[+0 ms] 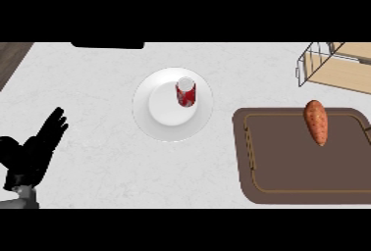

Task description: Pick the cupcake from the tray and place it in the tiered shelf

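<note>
A brown tray (290,171) lies on the counter at the right. On its upper part rests an orange, elongated item that looks like a sweet potato (316,121); no cupcake shows on it. The tiered shelf (340,68), light wood with a black wire frame, stands at the top right corner, partly cut off. My left hand (33,147) rests at the lower left edge, fingers straight and pointing up, holding nothing. My right hand is out of the picture.
A white plate (163,115) sits in the middle of the counter with a red can (185,92) standing on it. A dark object (109,45) shows at the top edge. A dark strip (11,56) marks the counter's upper left corner.
</note>
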Available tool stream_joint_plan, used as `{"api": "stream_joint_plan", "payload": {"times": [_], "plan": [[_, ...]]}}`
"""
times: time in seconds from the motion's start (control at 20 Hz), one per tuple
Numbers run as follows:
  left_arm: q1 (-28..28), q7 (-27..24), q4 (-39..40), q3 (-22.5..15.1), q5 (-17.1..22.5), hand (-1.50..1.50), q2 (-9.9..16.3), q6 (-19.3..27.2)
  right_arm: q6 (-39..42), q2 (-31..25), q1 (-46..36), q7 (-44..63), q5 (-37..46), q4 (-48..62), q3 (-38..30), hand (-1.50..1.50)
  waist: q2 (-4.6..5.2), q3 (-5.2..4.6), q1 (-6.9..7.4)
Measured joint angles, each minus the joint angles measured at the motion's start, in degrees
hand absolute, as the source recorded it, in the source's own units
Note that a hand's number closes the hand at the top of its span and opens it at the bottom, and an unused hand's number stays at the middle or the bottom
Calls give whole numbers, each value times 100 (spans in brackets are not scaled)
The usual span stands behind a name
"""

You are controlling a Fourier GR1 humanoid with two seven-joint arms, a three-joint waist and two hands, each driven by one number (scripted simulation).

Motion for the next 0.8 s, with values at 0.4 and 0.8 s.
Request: {"api": "stream_joint_plan", "payload": {"times": [0.4,0.8], "plan": [[-26,-59,49,34,5,0,-12,-78,-756,73,-160,-224,341,1172,-71,-150,24,5,33],[-15,-174,96,-24,-127,0,-124,-9,-948,-23,-377,-923,451,1883,-161,-150,41,10,60]]}}
